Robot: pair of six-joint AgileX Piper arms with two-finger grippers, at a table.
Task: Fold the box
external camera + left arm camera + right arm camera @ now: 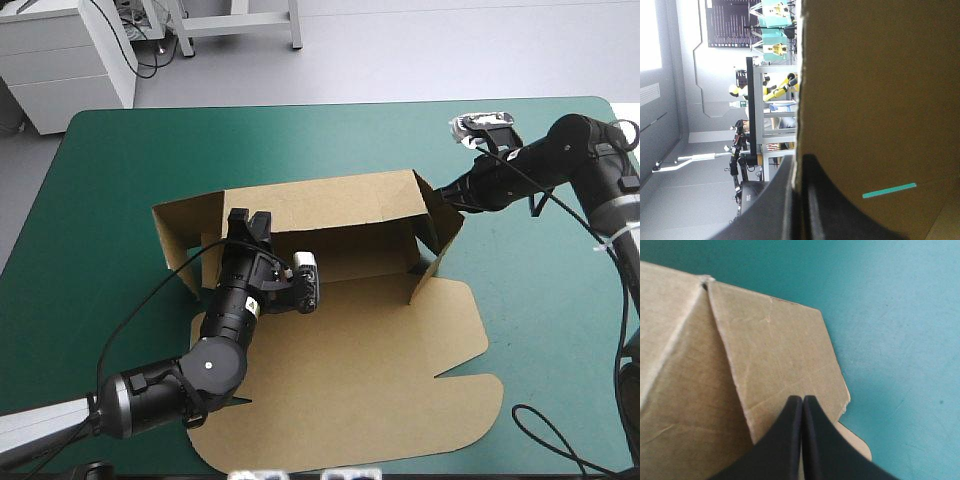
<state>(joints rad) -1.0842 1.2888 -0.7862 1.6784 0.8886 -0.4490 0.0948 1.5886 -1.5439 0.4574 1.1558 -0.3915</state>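
L claw (799, 162) clamped on box (880, 100), R claw (803, 399) clenched, prob touching it, teal-green cover (900, 315)

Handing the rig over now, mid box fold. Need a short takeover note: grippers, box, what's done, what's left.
Left gripper: shut on the box, pinching an upright panel at its left end.
Right gripper: shut, tips against the right end flap from outside, apparently not pinching it.
Box: mid-table on the teal-green cover; back wall raised, the rest flat toward the near edge.
Done: back wall and end flaps are up.
Left: probably tuck the flaps and raise the remaining walls.
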